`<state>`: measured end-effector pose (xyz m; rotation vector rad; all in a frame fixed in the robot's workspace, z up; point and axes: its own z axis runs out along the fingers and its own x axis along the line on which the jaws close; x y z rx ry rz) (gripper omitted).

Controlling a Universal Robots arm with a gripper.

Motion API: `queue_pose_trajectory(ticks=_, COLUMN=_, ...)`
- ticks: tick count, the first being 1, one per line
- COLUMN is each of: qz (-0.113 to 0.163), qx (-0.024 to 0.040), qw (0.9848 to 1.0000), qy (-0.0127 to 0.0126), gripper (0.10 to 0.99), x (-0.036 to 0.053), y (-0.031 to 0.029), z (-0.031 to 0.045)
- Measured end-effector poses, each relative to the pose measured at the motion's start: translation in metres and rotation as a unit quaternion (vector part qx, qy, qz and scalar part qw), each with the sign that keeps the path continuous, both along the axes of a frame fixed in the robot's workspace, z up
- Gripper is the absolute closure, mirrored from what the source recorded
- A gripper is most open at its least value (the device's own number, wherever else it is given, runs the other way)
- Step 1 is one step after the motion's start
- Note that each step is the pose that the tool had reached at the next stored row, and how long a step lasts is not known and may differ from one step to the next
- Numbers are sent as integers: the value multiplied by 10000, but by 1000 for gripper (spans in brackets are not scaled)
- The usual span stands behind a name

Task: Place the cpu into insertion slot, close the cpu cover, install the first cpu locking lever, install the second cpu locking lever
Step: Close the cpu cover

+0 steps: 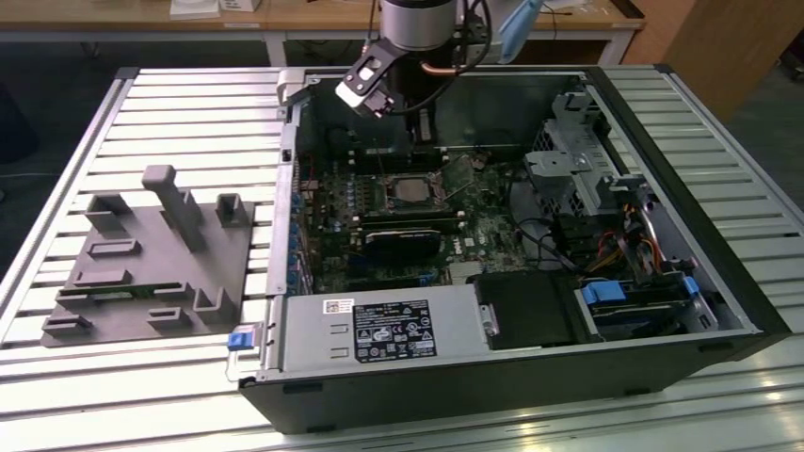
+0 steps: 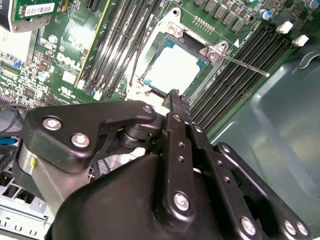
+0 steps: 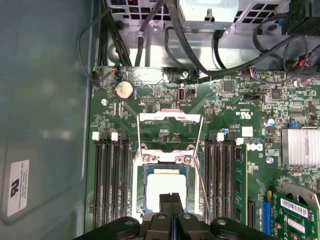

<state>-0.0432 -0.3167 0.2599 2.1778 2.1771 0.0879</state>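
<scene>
First wrist view: cpu (image 3: 162,186) seated in the insertion slot (image 3: 141,197), fingers (image 3: 165,204) clenched (holding nothing) just above it; cpu cover (image 3: 170,118) stands open, so closing it seems the step in hand.

An open black computer case (image 1: 503,386) lies on its side on a slatted metal worktop (image 1: 188,104) and takes the middle and the exterior view's right. In the exterior view's left half a grey moulded fixture (image 1: 151,259) with upright posts rests on the slats, just beside the case. In the lower middle of the frame sits a silver power supply (image 1: 377,331), with a blue latch (image 1: 239,339) at its corner. Orange cables (image 1: 616,250) run at the right. In the first wrist view a round coin battery (image 3: 124,89), dark memory slots (image 3: 112,180), a ribbed silver heat sink (image 3: 301,147) and black cables (image 3: 190,45) are on or beside the green board.
</scene>
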Motion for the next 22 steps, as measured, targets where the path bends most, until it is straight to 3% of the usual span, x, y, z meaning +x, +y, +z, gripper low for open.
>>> queue_pose_trajectory(ticks=15, qz=0, qx=1, qw=10000, qy=0, gripper=980, x=176, y=0, z=-1)
queue_pose_trajectory(ticks=22, qz=0, qx=1, qw=10000, qy=0, gripper=980, x=321, y=0, z=-1)
